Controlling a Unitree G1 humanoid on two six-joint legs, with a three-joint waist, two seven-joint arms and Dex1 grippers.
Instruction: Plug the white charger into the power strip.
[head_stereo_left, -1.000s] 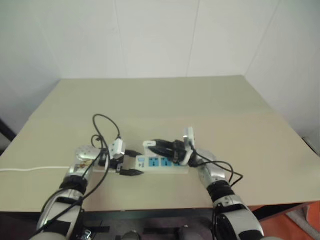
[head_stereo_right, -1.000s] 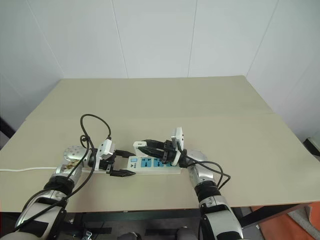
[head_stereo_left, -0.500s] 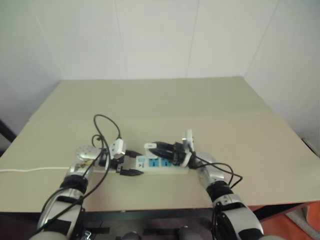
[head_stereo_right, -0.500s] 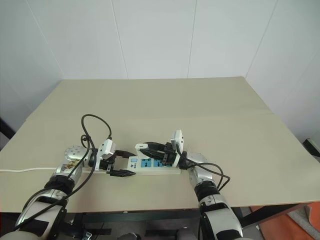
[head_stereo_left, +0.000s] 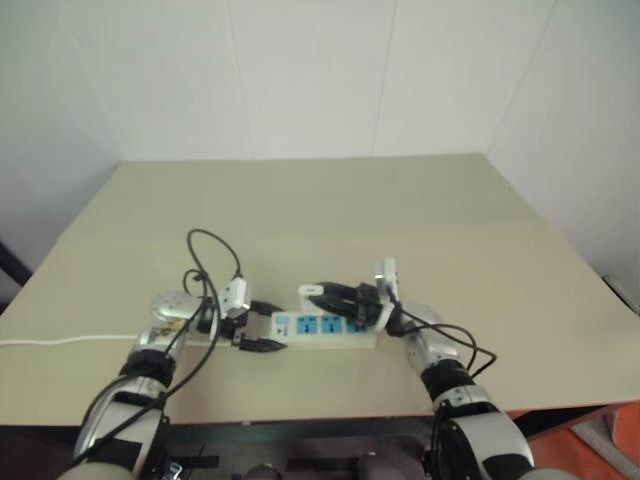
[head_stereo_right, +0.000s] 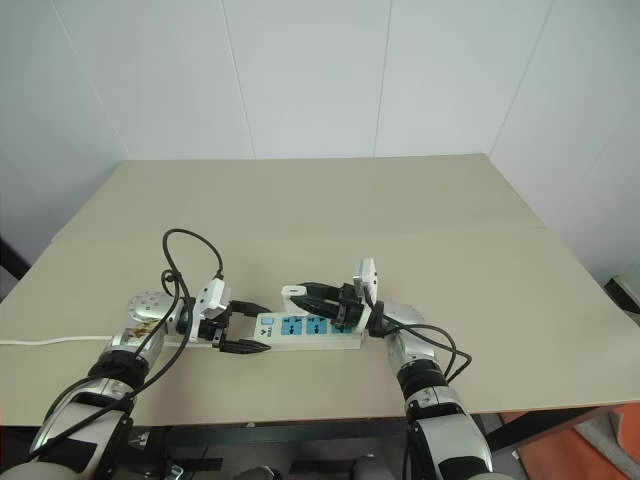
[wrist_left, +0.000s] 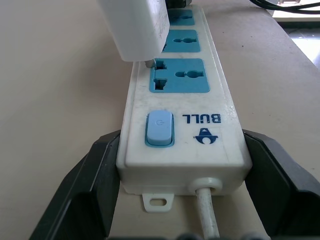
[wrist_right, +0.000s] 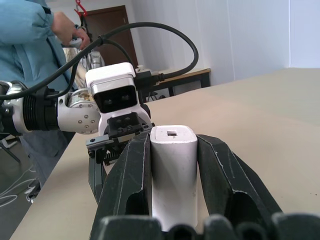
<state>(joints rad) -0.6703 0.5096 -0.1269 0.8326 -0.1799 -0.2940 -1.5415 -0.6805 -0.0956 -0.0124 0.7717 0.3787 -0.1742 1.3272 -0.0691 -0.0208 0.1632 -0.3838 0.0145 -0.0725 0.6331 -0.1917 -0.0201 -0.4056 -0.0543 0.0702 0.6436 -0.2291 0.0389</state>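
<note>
The power strip (head_stereo_right: 312, 328) lies on the table near its front edge, its three blue socket faces up. My left gripper (head_stereo_right: 252, 328) is shut on its switch end, and its black fingers (wrist_left: 97, 192) hug both sides beside the blue switch (wrist_left: 159, 129). My right gripper (head_stereo_right: 306, 294) is shut on the white charger (wrist_right: 173, 167), reaching in from the right over the strip. The white charger (wrist_left: 135, 25) hangs just above the socket nearest the switch, with its prongs at that socket's edge.
The strip's white cord (head_stereo_right: 45, 340) runs left across the beige table (head_stereo_right: 400, 220) and off its edge. Black cables (head_stereo_right: 190, 245) loop above my left wrist. A person in a blue sleeve (wrist_right: 25, 22) stands beyond the table's left side.
</note>
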